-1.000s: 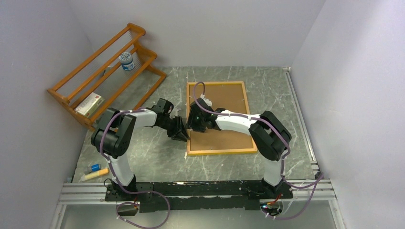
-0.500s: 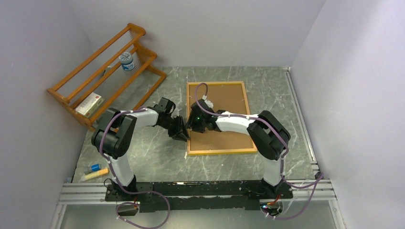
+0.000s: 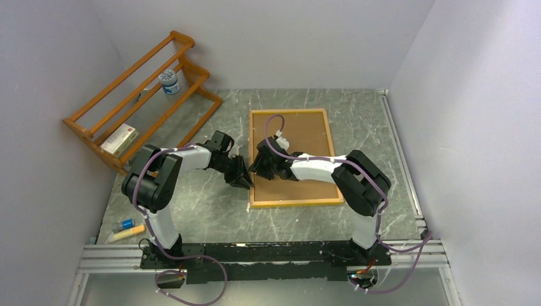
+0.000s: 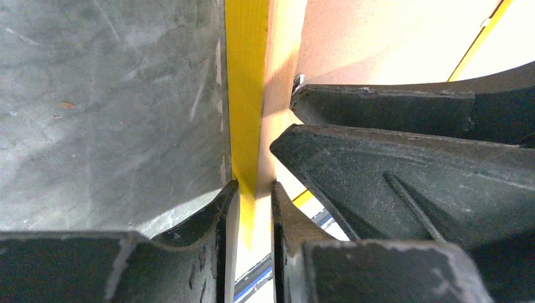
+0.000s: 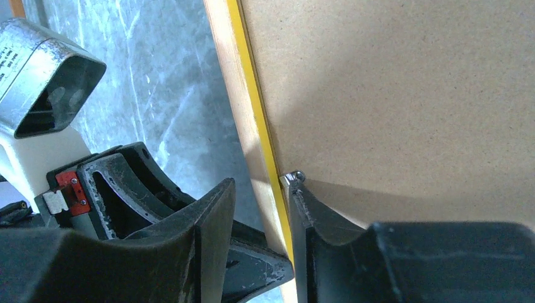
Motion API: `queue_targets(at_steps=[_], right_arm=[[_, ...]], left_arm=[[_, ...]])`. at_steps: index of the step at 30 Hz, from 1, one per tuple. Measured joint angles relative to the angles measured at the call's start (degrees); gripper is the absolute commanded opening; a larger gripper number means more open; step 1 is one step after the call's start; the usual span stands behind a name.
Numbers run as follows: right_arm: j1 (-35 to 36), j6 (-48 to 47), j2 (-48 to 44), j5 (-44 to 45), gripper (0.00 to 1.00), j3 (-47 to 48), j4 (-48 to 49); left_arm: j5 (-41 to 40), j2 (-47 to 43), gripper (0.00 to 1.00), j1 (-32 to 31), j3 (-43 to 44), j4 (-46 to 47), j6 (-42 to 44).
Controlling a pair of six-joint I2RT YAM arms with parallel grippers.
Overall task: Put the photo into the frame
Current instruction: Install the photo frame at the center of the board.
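Note:
The frame [image 3: 290,203] lies face down on the table, orange wood rails around a brown hardboard panel [image 3: 300,137]. The photo is hidden. My left gripper [image 3: 243,176] reaches the frame's left rail from the side. In the left wrist view its jaws [image 4: 254,186] pinch the yellow-edged rail [image 4: 243,95]. My right gripper [image 3: 258,169] hangs over the same rail from the panel side. Its jaws [image 5: 260,184] straddle the rail [image 5: 233,95]; the inner fingertip [image 5: 303,208] touches a small metal tab [image 5: 294,177] at the panel's edge, and the outer finger stands off the wood.
An orange-brown slatted rack [image 3: 137,95] stands at the back left with a white can [image 3: 169,81] and a small box [image 3: 119,139] on it. Two markers [image 3: 127,228] lie at the near left. Walls close in on three sides.
The right gripper stayed over the left rail and its jaws narrowed. The left jaws closed slightly on the rail.

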Motion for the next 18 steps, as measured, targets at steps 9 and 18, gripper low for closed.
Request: queue_targets(at_steps=[9,18], right_arm=[[1.33,1.36,-0.07,0.81,0.39,-0.17,-0.22],[1.49,1.11,0.61,1.75,0.42,0.66,-0.66]], left_arm=[[-0.04,-0.09,0.18,0.00,-0.02,-0.02,0.04],[-0.02,-0.48,0.17,0.11,-0.59,0.42,-0.20]])
